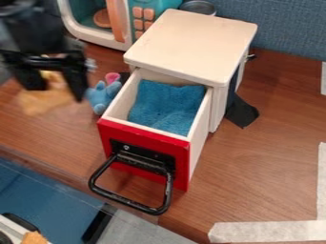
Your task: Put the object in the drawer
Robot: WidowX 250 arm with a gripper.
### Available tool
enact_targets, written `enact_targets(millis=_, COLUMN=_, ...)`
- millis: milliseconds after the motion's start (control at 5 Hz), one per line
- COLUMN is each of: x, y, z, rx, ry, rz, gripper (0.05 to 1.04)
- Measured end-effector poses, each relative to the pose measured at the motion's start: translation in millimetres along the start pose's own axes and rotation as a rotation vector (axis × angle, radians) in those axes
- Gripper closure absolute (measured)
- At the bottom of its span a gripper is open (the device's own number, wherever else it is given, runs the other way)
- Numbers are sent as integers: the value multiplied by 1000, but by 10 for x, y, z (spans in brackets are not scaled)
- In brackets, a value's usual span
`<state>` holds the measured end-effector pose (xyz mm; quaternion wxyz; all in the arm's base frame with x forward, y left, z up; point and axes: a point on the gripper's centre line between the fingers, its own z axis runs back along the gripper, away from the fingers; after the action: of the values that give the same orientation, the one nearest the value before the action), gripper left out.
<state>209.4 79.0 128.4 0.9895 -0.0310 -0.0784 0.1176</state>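
At the upper left, the black gripper (55, 88) hangs over the table, left of the drawer unit. A blurred tan-orange thing (45, 101) lies against or just below it; whether it is held cannot be told. The white drawer (201, 114) with a red front (142, 170) and black handle is pulled out from its white cabinet (191, 43). A blue cloth (167, 106) lies inside the drawer. Beside the drawer's left wall sits a small blue plush toy (100, 97), with a pink cup (112, 77) just behind it.
A toy microwave (96, 21) stands behind, left of the cabinet, with a metal pot (197, 6) at the back. Black tape (240, 112) is on the table right of the cabinet. Pale tape (267, 231) marks the lower right. A blue surface (45, 195) lies past the front edge.
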Motion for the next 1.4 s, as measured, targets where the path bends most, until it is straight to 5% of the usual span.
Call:
enact_targets(millis=400, x=259, y=-402, z=-341, rx=-40, ry=77, rz=-4, gripper=228)
enact_targets(millis=1000, x=463, y=-871, z=-365, rx=-79, ry=55, rz=-50, gripper=228)
enact_targets(millis=1400, x=432, y=-935, z=-406, rx=-71, ry=40, rz=-77, gripper=73)
